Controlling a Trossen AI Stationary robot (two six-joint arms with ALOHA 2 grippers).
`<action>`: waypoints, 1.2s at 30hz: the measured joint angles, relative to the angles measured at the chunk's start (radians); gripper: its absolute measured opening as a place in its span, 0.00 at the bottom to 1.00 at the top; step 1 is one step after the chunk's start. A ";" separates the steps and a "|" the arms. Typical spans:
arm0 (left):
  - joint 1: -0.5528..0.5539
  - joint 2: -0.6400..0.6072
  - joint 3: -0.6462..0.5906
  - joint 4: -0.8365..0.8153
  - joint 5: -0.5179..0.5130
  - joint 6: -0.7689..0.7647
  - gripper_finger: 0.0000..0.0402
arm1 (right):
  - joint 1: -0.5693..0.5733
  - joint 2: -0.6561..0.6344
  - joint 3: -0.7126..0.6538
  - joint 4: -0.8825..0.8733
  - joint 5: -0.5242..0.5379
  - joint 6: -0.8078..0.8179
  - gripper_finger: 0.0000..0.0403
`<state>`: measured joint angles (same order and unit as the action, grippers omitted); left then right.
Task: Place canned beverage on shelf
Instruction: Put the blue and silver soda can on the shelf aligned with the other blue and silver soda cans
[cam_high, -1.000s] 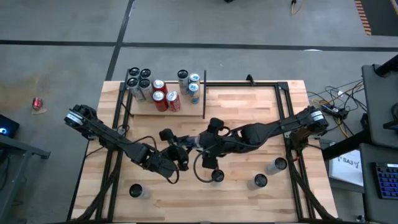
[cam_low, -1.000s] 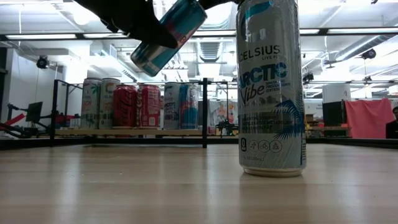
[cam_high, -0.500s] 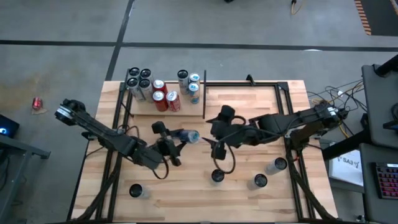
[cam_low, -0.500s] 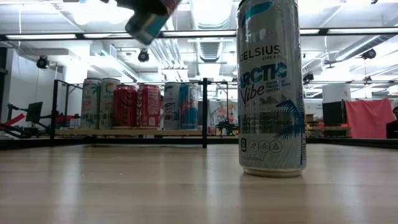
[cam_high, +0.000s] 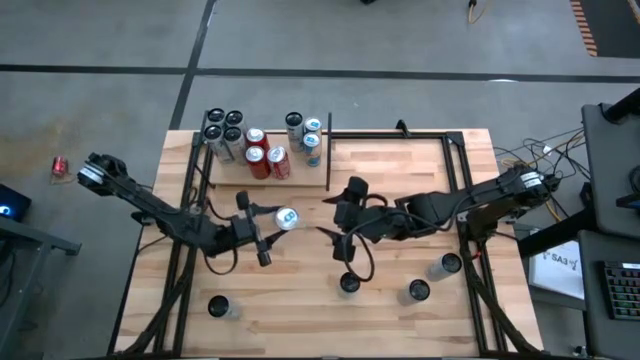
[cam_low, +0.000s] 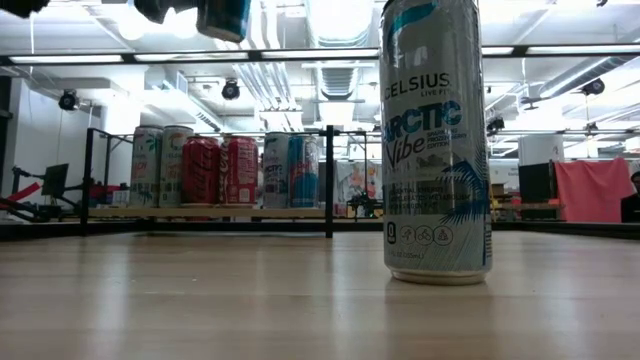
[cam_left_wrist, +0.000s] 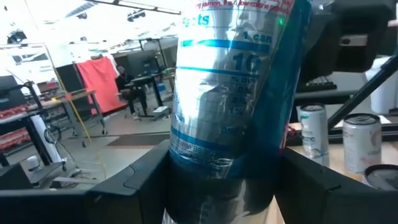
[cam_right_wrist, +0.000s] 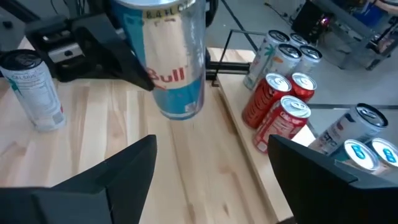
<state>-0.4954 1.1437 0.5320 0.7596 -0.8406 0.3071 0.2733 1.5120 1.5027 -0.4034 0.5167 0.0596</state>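
A Red Bull can (cam_high: 286, 217) hangs above the middle of the counter (cam_high: 400, 180), clamped upright in the left end effector (cam_high: 268, 228), short of the plywood shelf (cam_high: 300, 176) at the counter's far edge. The right end effector (cam_high: 335, 226) hovers just beside it with fingers spread wide and nothing between them. From where I stand, the danger looks to be at the shelf itself: red Coca-Cola cans (cam_high: 266, 157), a cluster of dark-topped cans (cam_high: 224, 128) and white and blue cans (cam_high: 304, 135) already crowd the panel, so a carried can swung in low could knock one over, or catch the thin black rod (cam_high: 329, 150) at the shelf's near corner. The grip sits low on the can's body, so a quick swing might tip it in the fingers. A tall Celsius can (cam_low: 436, 140) and other loose cans (cam_high: 430, 279) wait near the counter's front edge, close under the right arm
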 joint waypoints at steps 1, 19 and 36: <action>0.000 0.000 -0.010 0.014 0.004 0.002 0.53 | -0.001 0.000 -0.012 0.021 0.000 0.000 0.74; 0.029 0.125 0.017 0.046 0.009 -0.002 0.53 | -0.005 0.056 -0.058 0.272 -0.006 -0.070 0.78; 0.043 0.129 0.025 0.061 0.000 -0.009 0.53 | -0.044 0.142 -0.058 0.492 -0.009 -0.101 0.75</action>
<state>-0.4526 1.2728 0.5568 0.8205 -0.8411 0.2985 0.2297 1.6538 1.4445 0.0886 0.5075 -0.0416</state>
